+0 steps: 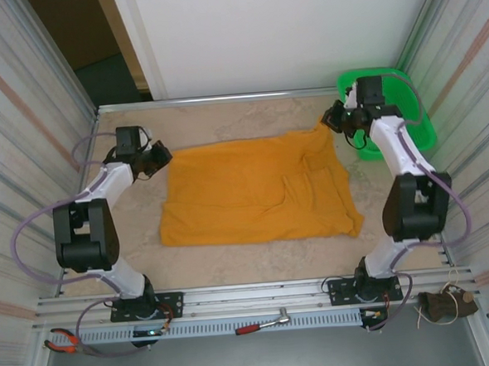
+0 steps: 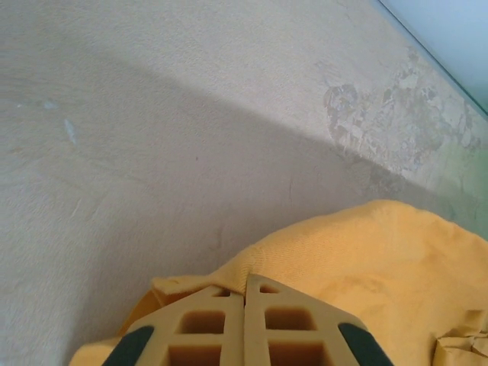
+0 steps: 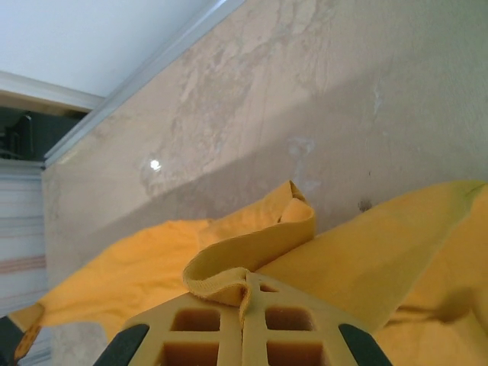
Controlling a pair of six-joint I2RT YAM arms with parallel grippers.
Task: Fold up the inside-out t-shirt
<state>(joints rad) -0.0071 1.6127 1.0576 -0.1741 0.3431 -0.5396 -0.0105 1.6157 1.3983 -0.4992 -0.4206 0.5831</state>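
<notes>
Closest to the left wrist camera, the left gripper [image 2: 245, 284] is showing its two fingers pressed flat together with no gap between them. The orange-yellow t-shirt [image 2: 366, 259] is bunching up right at and under its fingertips, so it is apparently pinching the cloth's edge there. Ahead of that gripper, bare table [image 2: 191, 114] is stretching away, half of it lying in shadow.

In the right wrist view, the right gripper [image 3: 245, 288] is likewise clamping fully closed, and here the hold is plain: a rolled hem of the t-shirt [image 3: 252, 255] is running straight into the seam between its fingers. It is curling up just ahead of the tips, while the rest of the cloth is spreading out to both sides of the gripper.

From above, the t-shirt [image 1: 253, 191] is lying spread out and mostly flat on the table [image 1: 233, 262], between the two arms. The left gripper [image 1: 156, 159] is sitting at its far left corner and the right gripper [image 1: 338, 119] is lifting its far right corner into a small peak. A green basket [image 1: 416, 131] is standing just behind and outward of the right gripper, apart from the cloth.
</notes>
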